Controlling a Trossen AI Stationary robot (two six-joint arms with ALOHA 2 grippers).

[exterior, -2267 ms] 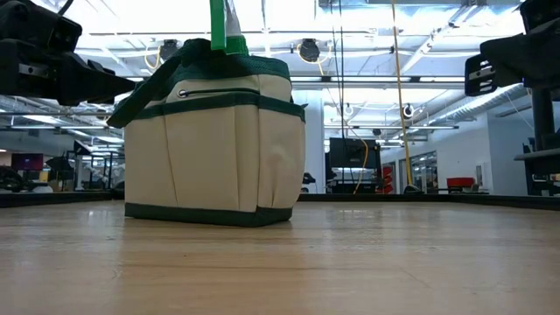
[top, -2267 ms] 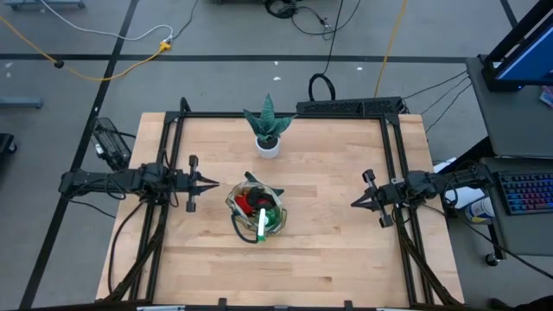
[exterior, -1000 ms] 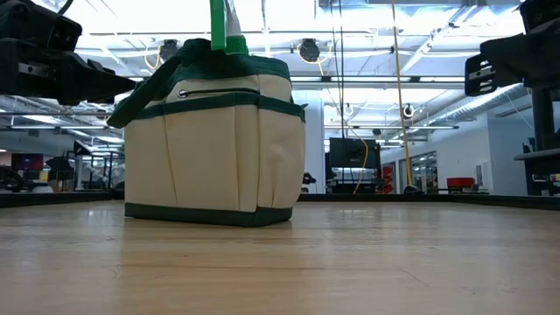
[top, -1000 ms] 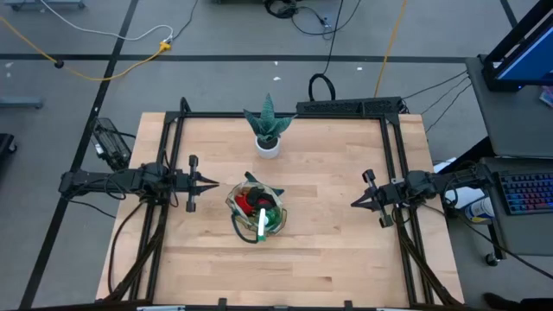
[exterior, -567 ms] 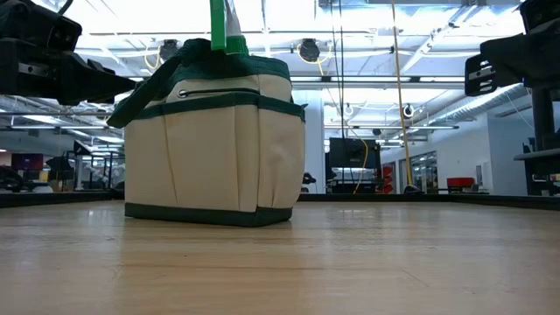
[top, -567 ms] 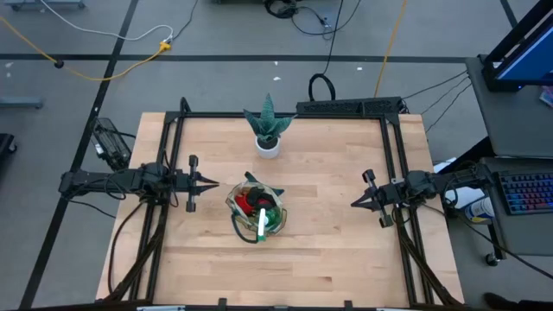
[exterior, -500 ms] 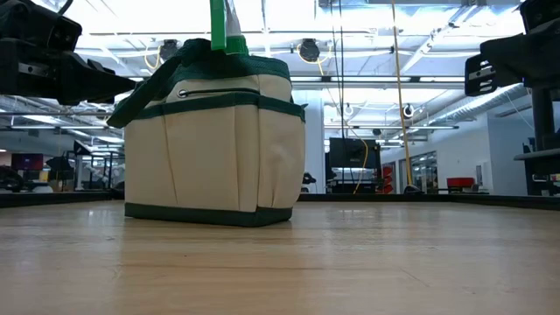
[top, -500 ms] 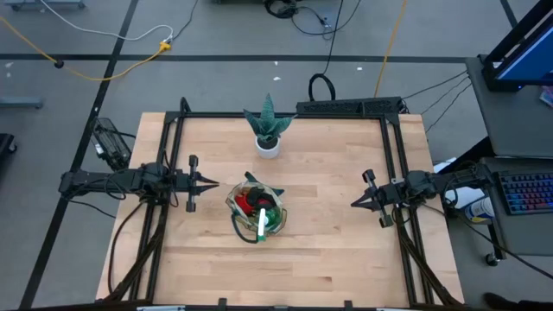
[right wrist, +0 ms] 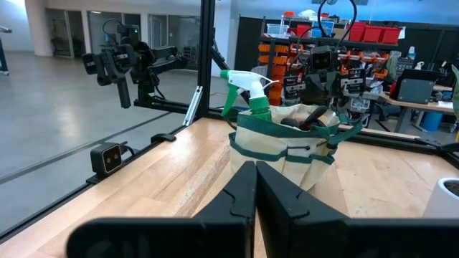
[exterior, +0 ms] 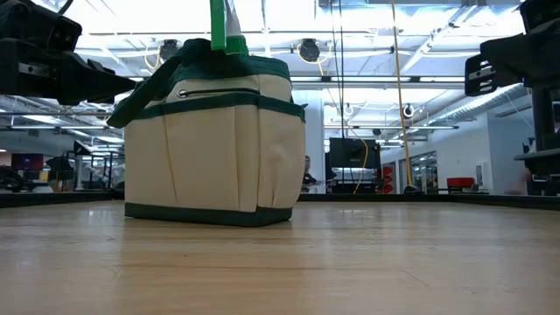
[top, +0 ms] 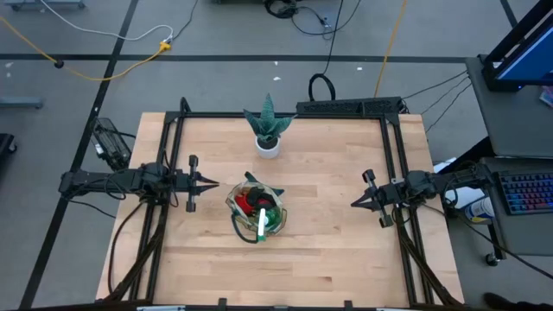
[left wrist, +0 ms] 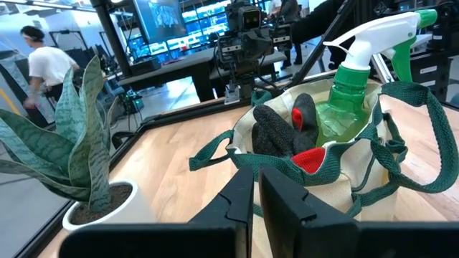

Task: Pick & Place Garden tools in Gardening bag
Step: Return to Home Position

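One gardening bag (exterior: 210, 157) holds one spray bottle (left wrist: 351, 93), one glove (left wrist: 276, 132).

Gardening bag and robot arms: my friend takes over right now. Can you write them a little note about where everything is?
Left gripper: shut, empty, above the table's left side, close beside the gardening bag.
Right gripper: shut, empty, above the right side, well apart from the bag.
The bag stands mid-table; the spray bottle and glove poke out of its top. The potted plant stands apart behind it.
Done: no tool lies loose on the table.
Left: probably nothing to pack.
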